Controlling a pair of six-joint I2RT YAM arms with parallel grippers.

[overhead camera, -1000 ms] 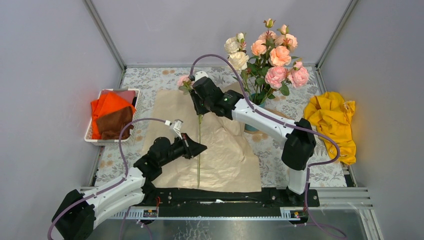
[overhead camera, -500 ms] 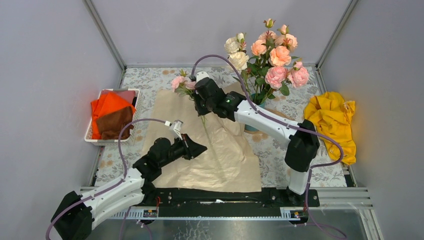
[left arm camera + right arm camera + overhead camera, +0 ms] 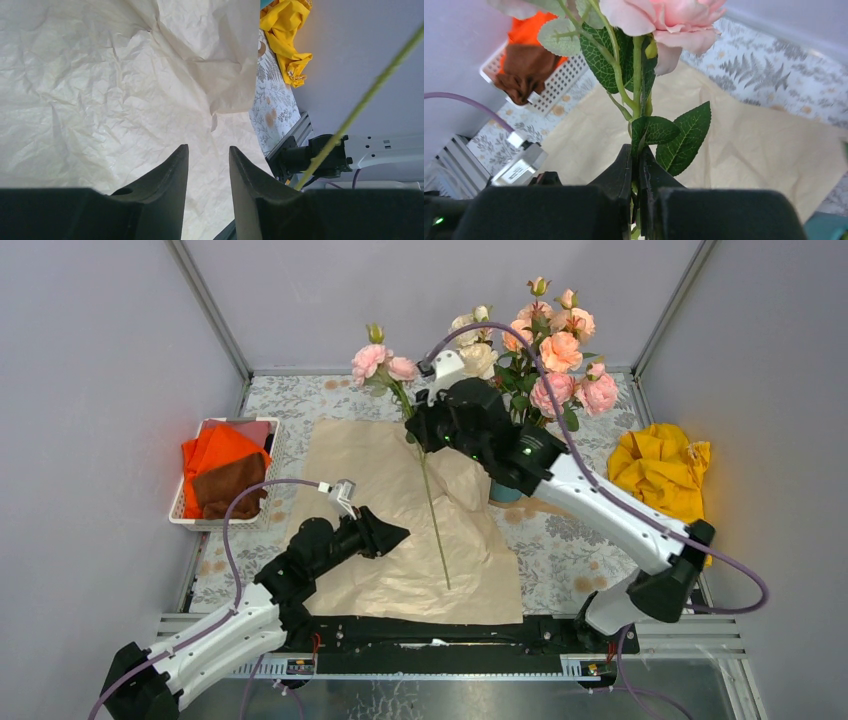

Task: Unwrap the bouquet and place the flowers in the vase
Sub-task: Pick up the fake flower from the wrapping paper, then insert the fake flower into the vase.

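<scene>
Floral-print counter (image 3: 300, 400) between grey walls, crinkled tan paper (image 3: 370, 490) lay spread flat, right fingers (image 3: 621, 170) clenched a pink rose (image 3: 372, 360) by its stem above the paper's far edge, left fingers (image 3: 170, 175) hung parted and empty over the paper's near side, teal vase (image 3: 503, 492) held the other roses (image 3: 550, 350) at the paper's right edge

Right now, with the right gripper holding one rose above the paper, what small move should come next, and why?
Probably swing the right gripper toward the vase. It is shut on the rose stem, which hangs above the paper, its tip well left of the vase, where the other flowers already stand. The left gripper is open and empty.
</scene>
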